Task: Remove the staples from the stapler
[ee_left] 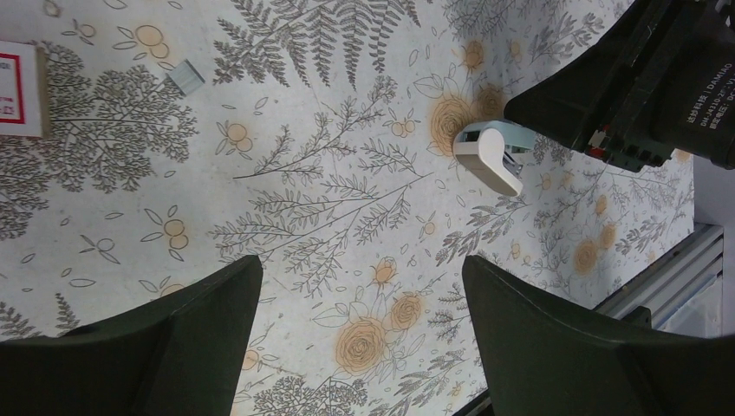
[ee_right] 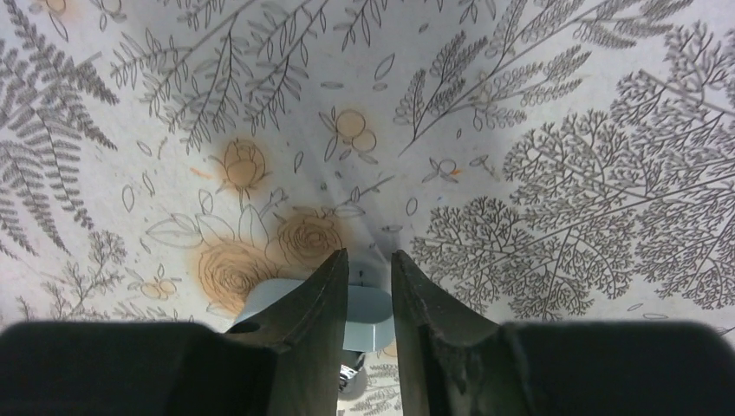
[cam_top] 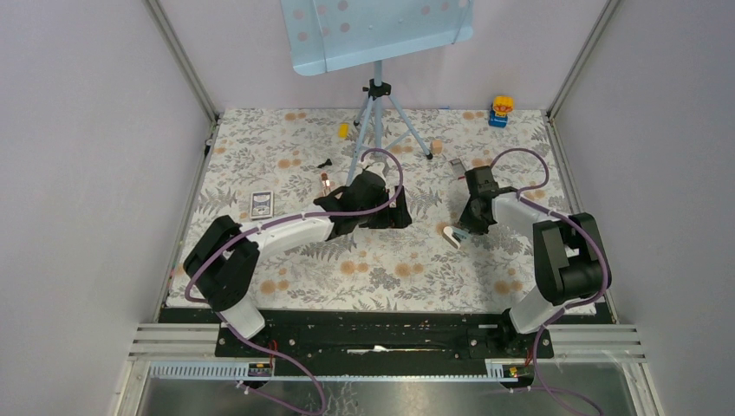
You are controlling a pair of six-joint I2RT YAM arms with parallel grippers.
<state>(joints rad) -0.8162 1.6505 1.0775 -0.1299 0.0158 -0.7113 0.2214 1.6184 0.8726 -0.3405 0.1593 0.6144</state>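
Note:
A small stapler with a white body and a pale blue part lies on the flowered cloth at centre right. My right gripper is down on its far end. In the right wrist view the jaws stand a narrow gap apart, with the blue part of the stapler between and behind them. My left gripper is open and empty, to the left of the stapler. In the left wrist view its jaws stand wide apart over bare cloth, and the stapler lies ahead under the right gripper. No staples show in the stapler.
A small grey metal block lies on the cloth beyond the stapler. A tripod with a blue board stands at the back centre. A card lies left. A yellow-and-blue toy sits in the back right corner.

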